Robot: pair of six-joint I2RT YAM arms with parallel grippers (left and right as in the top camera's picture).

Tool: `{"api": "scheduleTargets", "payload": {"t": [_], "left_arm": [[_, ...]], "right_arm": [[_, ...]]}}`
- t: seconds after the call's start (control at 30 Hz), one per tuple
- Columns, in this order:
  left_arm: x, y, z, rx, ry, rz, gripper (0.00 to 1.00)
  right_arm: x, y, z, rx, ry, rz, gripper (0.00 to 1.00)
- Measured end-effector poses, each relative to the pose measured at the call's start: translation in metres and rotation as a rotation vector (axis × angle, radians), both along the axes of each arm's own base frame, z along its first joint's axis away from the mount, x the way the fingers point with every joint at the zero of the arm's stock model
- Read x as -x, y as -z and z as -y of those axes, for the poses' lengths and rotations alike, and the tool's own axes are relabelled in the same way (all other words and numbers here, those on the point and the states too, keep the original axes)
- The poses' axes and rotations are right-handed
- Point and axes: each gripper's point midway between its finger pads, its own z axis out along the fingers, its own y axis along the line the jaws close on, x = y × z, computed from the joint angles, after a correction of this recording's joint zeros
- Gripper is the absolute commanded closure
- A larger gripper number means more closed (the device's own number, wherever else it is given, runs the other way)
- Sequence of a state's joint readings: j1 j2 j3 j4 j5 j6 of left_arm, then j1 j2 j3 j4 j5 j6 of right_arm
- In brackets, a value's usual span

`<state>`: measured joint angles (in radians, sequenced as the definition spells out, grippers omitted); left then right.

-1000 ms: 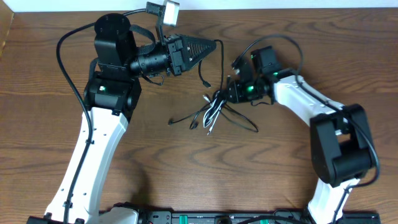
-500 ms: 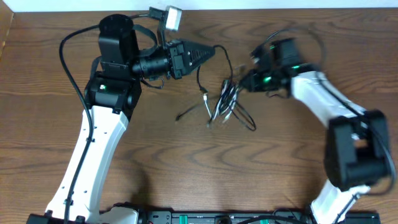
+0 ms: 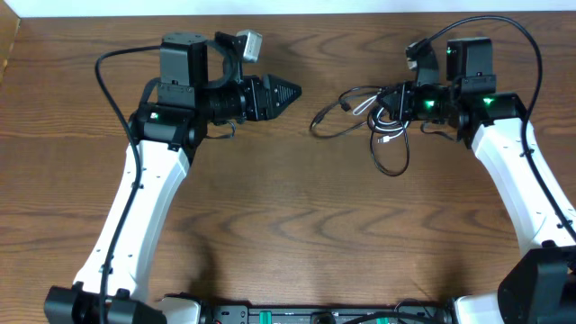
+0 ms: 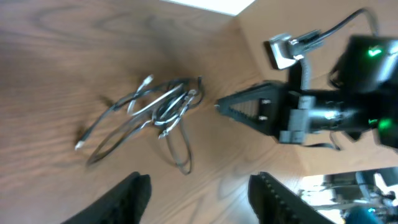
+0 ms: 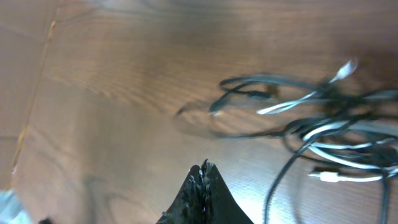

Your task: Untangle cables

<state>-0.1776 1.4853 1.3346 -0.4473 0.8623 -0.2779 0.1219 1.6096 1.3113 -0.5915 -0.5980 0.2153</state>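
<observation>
Black + white/grey cables (image 3: 376,115), thin cords w/ tiny plugs, lie knotted together approx 1 o'clock in overhead view, black loop sagging toward 6.

Swung the right gripper (image 5: 202,168) away from mid-table, out to the right and toward the far edge. Dragged the tangle of cables (image 3: 378,121) along with it, off the centre of the table (image 3: 270,225) to just right of it; lying looser now, one long loop trailing toward the near side. Parted the left gripper (image 3: 292,91), pinched a second ago on a black strand rising from the tangle; drew it back leftward and slightly nearer. Dropped that strand: free end (image 3: 315,123) now flat on the wood, apart from the left fingertips.
</observation>
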Motion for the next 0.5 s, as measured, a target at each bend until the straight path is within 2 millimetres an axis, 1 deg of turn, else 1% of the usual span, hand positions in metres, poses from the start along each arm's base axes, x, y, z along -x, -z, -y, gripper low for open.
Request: {"api": "scheduleTargets", "payload": {"t": [0.1, 0.2, 0.23, 0.37, 0.47, 0.5], "left_arm": [[-0.004, 0.013, -0.002, -0.022, -0.013, -0.034, 0.30], [-0.008, 0.027, 0.001, -0.038, -0.010, -0.064, 0.26], [-0.008, 0.032, 0.003, -0.042, -0.005, -0.074, 0.26], [-0.008, 0.049, 0.017, -0.057, 0.027, -0.112, 0.26], [-0.007, 0.062, 0.025, -0.064, 0.047, -0.139, 0.26], [-0.008, 0.066, 0.027, -0.066, 0.050, -0.148, 0.25]], "right_arm": [[0.002, -0.002, -0.004, -0.018, -0.017, -0.002, 0.99], [0.003, 0.002, -0.001, 0.001, -0.002, -0.015, 0.99], [0.002, 0.004, 0.002, 0.018, 0.012, -0.017, 0.96], [-0.008, 0.016, 0.024, 0.126, 0.114, -0.018, 0.75], [-0.018, 0.026, 0.036, 0.186, 0.174, -0.017, 0.69], [-0.023, 0.030, 0.038, 0.196, 0.187, -0.015, 0.69]]}}
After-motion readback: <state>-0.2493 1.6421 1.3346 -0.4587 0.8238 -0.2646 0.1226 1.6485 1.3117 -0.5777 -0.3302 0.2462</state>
